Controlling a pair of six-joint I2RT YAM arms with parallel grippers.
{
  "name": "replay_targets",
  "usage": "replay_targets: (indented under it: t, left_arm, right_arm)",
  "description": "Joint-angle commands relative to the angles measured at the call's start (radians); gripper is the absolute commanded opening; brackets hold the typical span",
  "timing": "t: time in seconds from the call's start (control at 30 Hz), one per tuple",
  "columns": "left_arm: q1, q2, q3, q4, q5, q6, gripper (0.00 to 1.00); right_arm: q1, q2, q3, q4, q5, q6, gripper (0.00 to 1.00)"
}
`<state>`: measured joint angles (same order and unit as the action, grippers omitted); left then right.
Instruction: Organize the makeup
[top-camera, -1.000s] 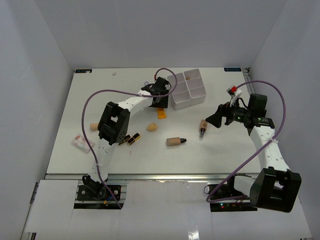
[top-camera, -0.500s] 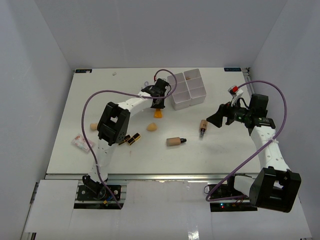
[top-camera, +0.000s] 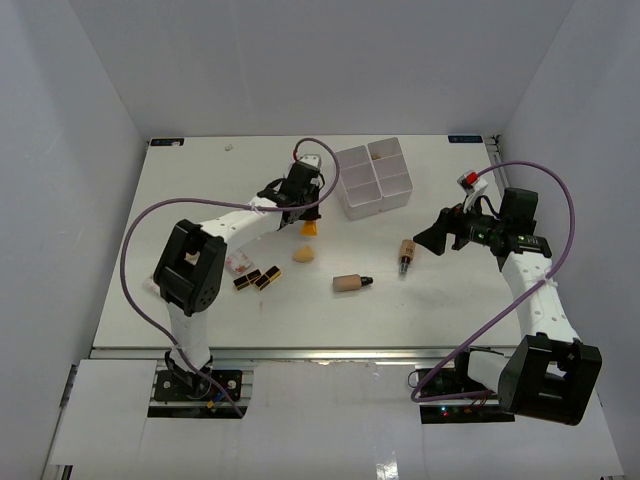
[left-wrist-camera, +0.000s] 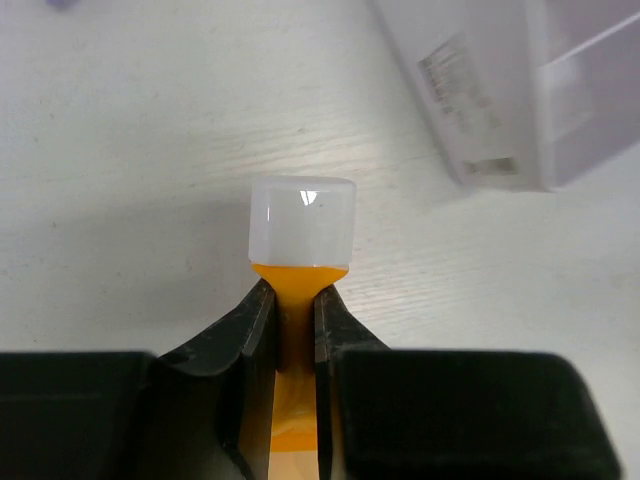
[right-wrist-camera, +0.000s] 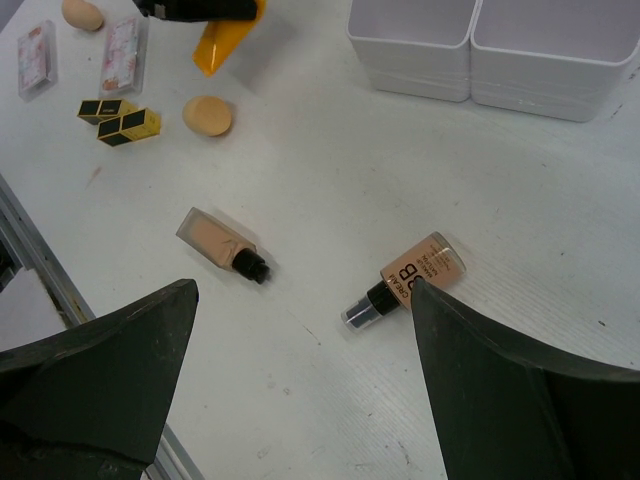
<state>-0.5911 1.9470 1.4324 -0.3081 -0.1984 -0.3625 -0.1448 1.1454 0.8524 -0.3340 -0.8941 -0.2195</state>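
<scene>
Orange tube (left-wrist-camera: 297, 300) pinched in the left gripper (left-wrist-camera: 294, 290)
The two black fingers (left-wrist-camera: 255, 340) press on the tube's body from either side, and its white cap sticks out just past their tips; the white box (left-wrist-camera: 500, 90) lies ahead of this gripper, off to one side. The right gripper (right-wrist-camera: 302, 290) hangs spread wide with nothing in it (well apart from the left one), and two beige bottles (right-wrist-camera: 222, 243) (right-wrist-camera: 415, 275) lie flat on the table (right-wrist-camera: 320, 190) beneath its gap
</scene>
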Motion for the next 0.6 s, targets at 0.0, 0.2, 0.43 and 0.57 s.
replay_targets:
  t: [0.0, 0.2, 0.43, 0.57]
  left_arm:
    - [-0.003, -0.150, -0.025, 0.190, 0.148, 0.040, 0.18]
    - [-0.015, -0.149, 0.026, 0.345, 0.342, 0.110, 0.19]
    - [-0.015, 0.008, 0.242, 0.512, 0.504, 0.168, 0.20]
    - [-0.015, 0.134, 0.367, 0.667, 0.577, 0.182, 0.22]
  right_arm:
    - [-0.006, -0.006, -0.012, 0.030, -0.033, 0.003, 0.94]
    - [-0.007, -0.004, -0.015, 0.031, -0.032, 0.002, 0.94]
    - [-0.007, 0.006, -0.018, 0.035, -0.032, 0.003, 0.94]
    - [-0.007, 0.013, -0.020, 0.037, -0.032, 0.003, 0.94]
